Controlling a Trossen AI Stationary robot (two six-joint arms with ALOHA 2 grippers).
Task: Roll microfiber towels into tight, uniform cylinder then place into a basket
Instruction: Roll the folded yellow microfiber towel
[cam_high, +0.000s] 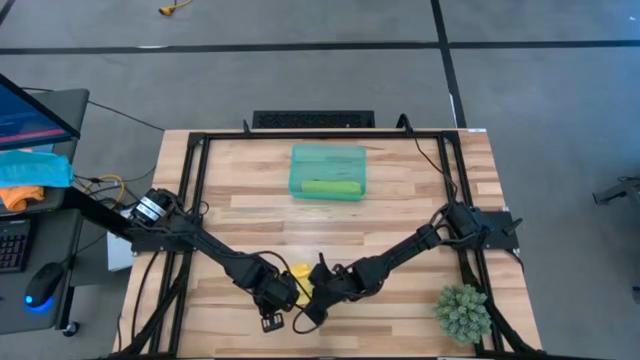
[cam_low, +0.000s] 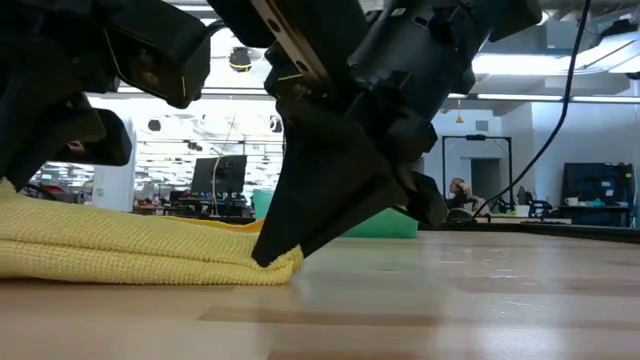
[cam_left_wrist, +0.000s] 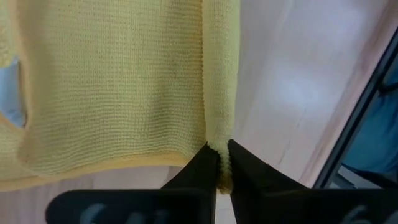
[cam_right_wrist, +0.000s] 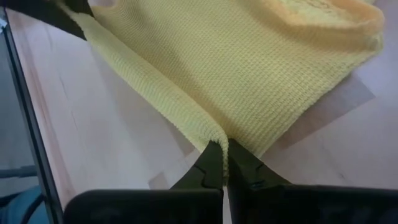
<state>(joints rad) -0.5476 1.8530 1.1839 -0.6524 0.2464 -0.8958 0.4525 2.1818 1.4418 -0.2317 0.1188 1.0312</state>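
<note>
The yellow microfiber towel (cam_high: 299, 281) lies near the table's front edge, partly folded, with its underside on the wood (cam_low: 130, 250). My left gripper (cam_high: 284, 293) and my right gripper (cam_high: 312, 293) stand close together over it, each shut on one end of a raised fold. A lime green towel (cam_high: 330, 187) lies rolled inside the teal basket (cam_high: 300, 158), which stands at the table's far middle. My left gripper pinches one end of the towel's raised fold (cam_left_wrist: 219, 138) between its two fingers, several layers. It comes slanting down from above, in line with the fold. The cloth beside the fold lies spread on the table. My right gripper pinches the fold's other end (cam_right_wrist: 219, 138) between its two fingers, at the towel's corner. The fingers slant down from above. From them the fold runs straight to the other gripper's fingers (cam_right_wrist: 59, 15), and the rest of the towel rests on the table.
A small green plant (cam_high: 462, 312) stands at the table's front right corner. Blue and orange cloths (cam_high: 30, 172) lie on a side desk off the table's left edge. Bare wood stretches between the towel and the basket.
</note>
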